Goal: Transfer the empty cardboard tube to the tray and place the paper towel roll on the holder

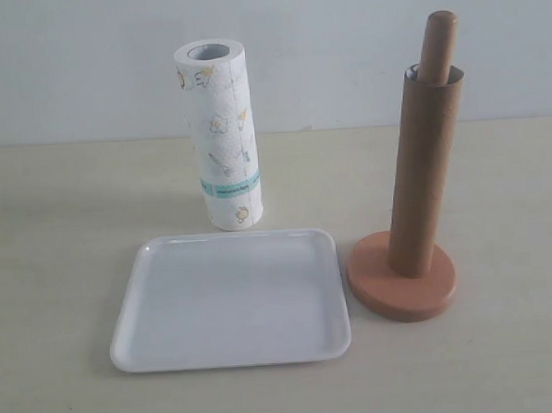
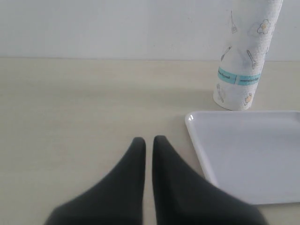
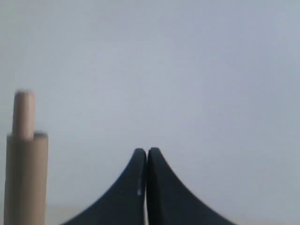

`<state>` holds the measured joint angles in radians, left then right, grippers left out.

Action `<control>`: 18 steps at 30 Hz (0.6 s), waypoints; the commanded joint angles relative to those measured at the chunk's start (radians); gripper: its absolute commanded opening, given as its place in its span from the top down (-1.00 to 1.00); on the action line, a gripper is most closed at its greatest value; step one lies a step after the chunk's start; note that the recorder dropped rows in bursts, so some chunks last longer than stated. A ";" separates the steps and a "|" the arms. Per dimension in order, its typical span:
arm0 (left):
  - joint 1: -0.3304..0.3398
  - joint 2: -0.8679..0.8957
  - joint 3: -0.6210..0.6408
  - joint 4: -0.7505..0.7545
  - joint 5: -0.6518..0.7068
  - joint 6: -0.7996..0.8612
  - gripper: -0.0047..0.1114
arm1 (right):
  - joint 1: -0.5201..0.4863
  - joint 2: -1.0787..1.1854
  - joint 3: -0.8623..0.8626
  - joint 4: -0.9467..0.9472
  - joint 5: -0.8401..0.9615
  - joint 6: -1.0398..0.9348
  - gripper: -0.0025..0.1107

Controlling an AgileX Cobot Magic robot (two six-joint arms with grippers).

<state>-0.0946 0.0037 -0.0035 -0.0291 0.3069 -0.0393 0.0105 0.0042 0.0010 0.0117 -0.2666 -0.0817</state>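
Observation:
The empty cardboard tube (image 1: 424, 166) stands slipped over the pole of the holder (image 1: 401, 285), whose rounded top (image 1: 439, 41) sticks out above it. The paper towel roll (image 1: 219, 135) stands upright just behind the white tray (image 1: 230, 300). No gripper shows in the exterior view. In the left wrist view my left gripper (image 2: 148, 139) is shut with nothing in it, well above the table short of the tray, with the paper towel roll (image 2: 243, 56) beyond. My right gripper (image 3: 146, 151) is shut and empty, raised, with the tube (image 3: 26, 178) and pole tip (image 3: 23, 112) off to one side.
The light wooden table (image 1: 56, 255) carries only these things. A plain pale wall (image 1: 341, 36) rises behind the table's far edge.

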 commanded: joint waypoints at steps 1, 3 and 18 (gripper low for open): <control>0.003 -0.004 0.003 -0.011 -0.001 0.002 0.83 | -0.001 -0.004 -0.061 0.043 -0.079 -0.005 0.96; 0.003 -0.004 0.003 -0.011 -0.001 0.002 0.83 | -0.001 0.036 -0.196 0.043 0.140 -0.050 0.96; 0.003 -0.004 0.003 -0.011 -0.001 0.002 0.83 | -0.001 0.288 -0.462 0.058 0.119 -0.030 0.96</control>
<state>-0.0946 0.0037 -0.0035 -0.0291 0.3069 -0.0393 0.0105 0.2873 -0.4536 0.0600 -0.1086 -0.1398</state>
